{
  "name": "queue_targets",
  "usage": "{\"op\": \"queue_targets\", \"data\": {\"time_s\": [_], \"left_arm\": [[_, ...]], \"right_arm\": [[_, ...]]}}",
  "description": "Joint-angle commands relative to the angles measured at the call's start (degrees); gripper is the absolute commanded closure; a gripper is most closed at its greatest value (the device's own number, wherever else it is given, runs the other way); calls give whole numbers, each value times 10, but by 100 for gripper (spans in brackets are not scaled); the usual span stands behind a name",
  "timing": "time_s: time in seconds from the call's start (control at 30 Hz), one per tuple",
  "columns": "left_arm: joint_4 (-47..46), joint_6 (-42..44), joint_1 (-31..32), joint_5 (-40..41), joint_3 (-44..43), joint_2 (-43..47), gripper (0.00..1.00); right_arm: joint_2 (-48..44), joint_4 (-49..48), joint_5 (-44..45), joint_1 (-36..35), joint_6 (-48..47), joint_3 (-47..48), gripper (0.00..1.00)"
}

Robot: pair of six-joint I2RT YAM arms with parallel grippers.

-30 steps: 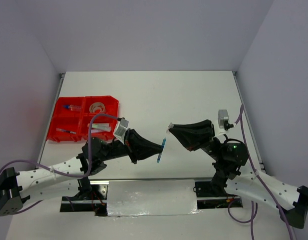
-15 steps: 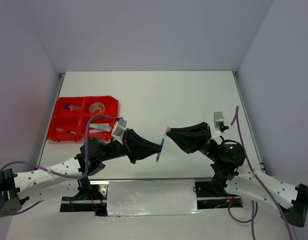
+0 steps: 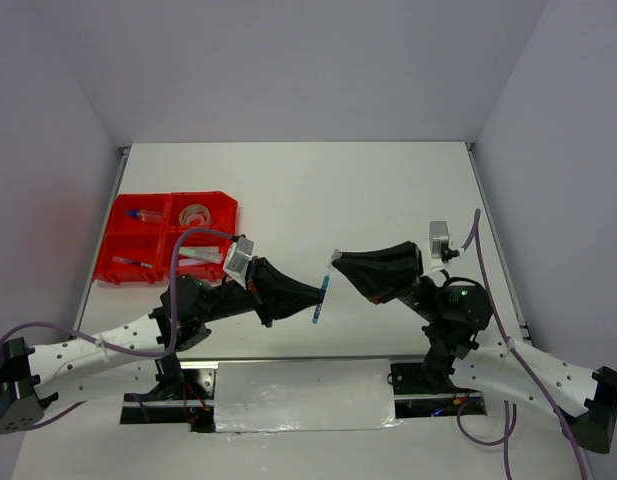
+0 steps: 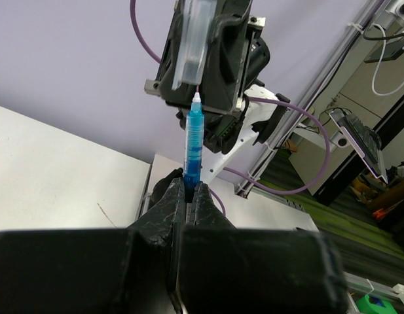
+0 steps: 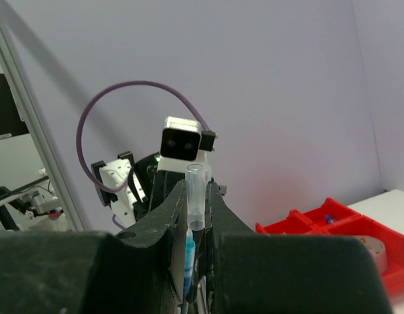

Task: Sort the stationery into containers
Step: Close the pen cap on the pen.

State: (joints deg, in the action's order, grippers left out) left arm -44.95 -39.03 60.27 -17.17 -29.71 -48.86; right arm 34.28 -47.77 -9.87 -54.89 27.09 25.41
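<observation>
Left fingers (image 4: 157, 212) pinch the pen (image 3: 323, 298). Its long axis runs near-far, tip aimed at the cap (image 5: 196, 196) pinched by right fingers (image 5: 154, 226).

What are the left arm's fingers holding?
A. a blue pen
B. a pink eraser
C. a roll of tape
A: the left fingers are pinched shut on the blue pen, its tip pointing at the clear cap in the right fingers. The tape roll lies in the red tray.
</observation>
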Motion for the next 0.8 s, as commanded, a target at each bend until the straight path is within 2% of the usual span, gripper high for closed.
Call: {"op": "queue_targets", "data": {"time_s": [0.0,0.77], "left_arm": [[-32,11,3,5,-15,5,100],[-6,25,3,12,-26,20,100]], "right_arm": [[2,-5,-1,-6,-18,37,100],[12,-21,-15,-7,2,3,100]]}}
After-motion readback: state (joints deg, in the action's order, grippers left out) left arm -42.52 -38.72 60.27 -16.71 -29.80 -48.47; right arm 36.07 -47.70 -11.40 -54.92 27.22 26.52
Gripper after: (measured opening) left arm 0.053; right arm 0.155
